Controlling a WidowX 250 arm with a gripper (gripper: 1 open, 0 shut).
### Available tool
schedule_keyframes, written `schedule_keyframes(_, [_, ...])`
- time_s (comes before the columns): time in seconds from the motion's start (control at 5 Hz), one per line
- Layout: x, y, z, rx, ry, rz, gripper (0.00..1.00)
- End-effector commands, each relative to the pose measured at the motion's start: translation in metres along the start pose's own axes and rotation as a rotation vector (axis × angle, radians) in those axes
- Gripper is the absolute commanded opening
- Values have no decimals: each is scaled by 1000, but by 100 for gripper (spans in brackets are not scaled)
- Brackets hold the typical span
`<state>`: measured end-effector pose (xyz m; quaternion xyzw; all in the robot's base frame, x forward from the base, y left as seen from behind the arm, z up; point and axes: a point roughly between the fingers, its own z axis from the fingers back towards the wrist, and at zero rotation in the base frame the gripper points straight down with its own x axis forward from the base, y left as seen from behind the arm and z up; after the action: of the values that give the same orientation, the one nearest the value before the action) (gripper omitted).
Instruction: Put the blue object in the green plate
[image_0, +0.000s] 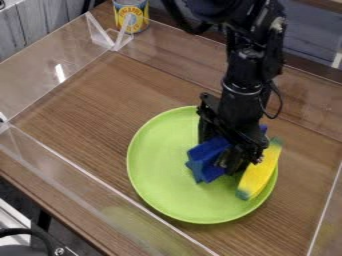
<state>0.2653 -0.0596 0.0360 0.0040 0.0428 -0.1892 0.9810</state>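
Step in hand: judging from the scene, the pincer (238, 150) was closing on the blue object (209, 160), which already lay inside the green plate (160, 160).
Pincer state: open; its dark fingers stood low over the block's right end, and contact looked likely, though the arm hid the exact grip faces.
Pincer pose: it pointed straight down, with the black arm rising above it toward the top of the view.
Blue object: it rested on the plate's floor, right of the plate's centre, and appeared tilted or skewed, its left part showing clear of the fingers.
Relation to pincer: the block sat directly beneath and slightly left of the fingertips, touching or very nearly so; whether it was truly held could not be told.
Yellow object: a banana-like yellow piece (259, 172) lay just beside the block on the plate's right edge, close against the fingers.
Green plate: it sat on the wooden bench (107, 100), inside clear walls, with a bare green stretch toward the left and front.
Doing it well: if the block was to be reseated, the grip probably needed to be square across its narrow sides, since a skewed pinch could twist it.
Risk: the yellow piece was close enough that a sideways shift might nudge it off the rim.
Progress: the block lay within the plate, so the task looked essentially met.
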Motion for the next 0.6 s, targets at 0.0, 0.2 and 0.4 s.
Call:
schedule_keyframes(0.0, [0,5,12,10,-25,16,0])
schedule_keyframes(0.2, [-1,8,19,16,-25,30,0])
schedule_keyframes(0.4, [-2,11,25,21,-27,43,0])
